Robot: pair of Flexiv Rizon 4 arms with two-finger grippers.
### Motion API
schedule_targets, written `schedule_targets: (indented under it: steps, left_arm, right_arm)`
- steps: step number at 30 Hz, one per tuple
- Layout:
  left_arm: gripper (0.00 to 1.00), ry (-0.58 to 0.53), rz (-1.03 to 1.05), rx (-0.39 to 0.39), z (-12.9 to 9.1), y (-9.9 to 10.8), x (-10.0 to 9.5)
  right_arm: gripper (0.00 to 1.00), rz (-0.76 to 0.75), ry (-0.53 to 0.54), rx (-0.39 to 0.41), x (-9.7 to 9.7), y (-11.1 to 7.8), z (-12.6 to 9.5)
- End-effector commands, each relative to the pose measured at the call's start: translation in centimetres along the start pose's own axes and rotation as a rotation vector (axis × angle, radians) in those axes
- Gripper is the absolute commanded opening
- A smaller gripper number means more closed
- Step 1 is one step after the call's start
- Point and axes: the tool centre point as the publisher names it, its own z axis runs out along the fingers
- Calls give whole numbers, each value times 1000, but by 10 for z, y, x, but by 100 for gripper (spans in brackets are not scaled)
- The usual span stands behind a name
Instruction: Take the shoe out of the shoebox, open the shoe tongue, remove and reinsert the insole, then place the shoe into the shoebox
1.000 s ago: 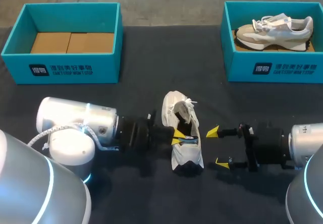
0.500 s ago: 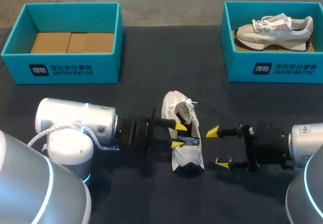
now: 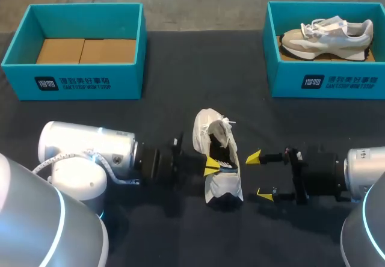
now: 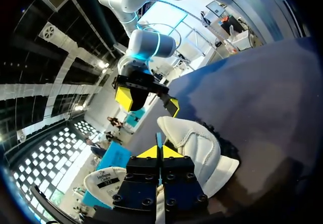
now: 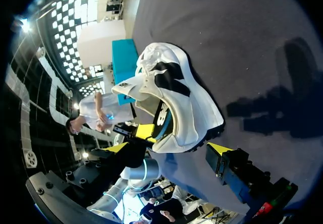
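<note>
A white shoe (image 3: 218, 159) lies on the dark table, toe toward the far edge, tongue pulled up. My left gripper (image 3: 211, 166) is at the shoe's opening from the left, shut on the thin blue edge of the insole (image 3: 227, 166). In the left wrist view the blue insole strip (image 4: 158, 139) sticks up between the closed yellow tips of my left gripper (image 4: 160, 152), with the shoe (image 4: 199, 143) just ahead. My right gripper (image 3: 258, 175) stands open just right of the shoe, touching nothing. In the right wrist view the shoe (image 5: 186, 103) sits ahead of the open right gripper (image 5: 169, 148).
An empty teal shoebox (image 3: 81, 77) stands at the back left. A second teal shoebox (image 3: 325, 80) at the back right holds a beige and white shoe (image 3: 328, 35). Bare dark tabletop lies between the boxes and the shoe.
My left gripper opened at the shoe's opening, then shut again on the insole edge, and the left arm drew back slightly to the left. The right arm has not moved.
</note>
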Motion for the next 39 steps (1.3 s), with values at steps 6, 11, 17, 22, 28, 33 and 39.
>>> schedule_targets:
  steps: [6,11,17,22,28,33,39]
  left_arm:
    - [0,37,-2,-32,7,18,2]
    - [0,42,-12,-36,10,26,1]
    - [33,37,-35,-4,9,17,-3]
    - [80,46,-22,13,4,3,-10]
    - [83,51,-16,18,-4,-11,-13]
    - [69,62,-15,11,-12,-17,-18]
    - [45,110,4,-7,-24,-21,-25]
  right_arm:
    - [100,1,-4,-2,1,-1,-1]
    - [100,1,-4,-2,1,-1,-1]
    - [100,1,-4,-2,1,-1,-1]
    - [100,1,-4,-2,1,-1,-1]
    - [100,1,-4,-2,1,-1,-1]
    - [100,1,-4,-2,1,-1,-1]
    - [100,-2,-2,-3,2,-1,-1]
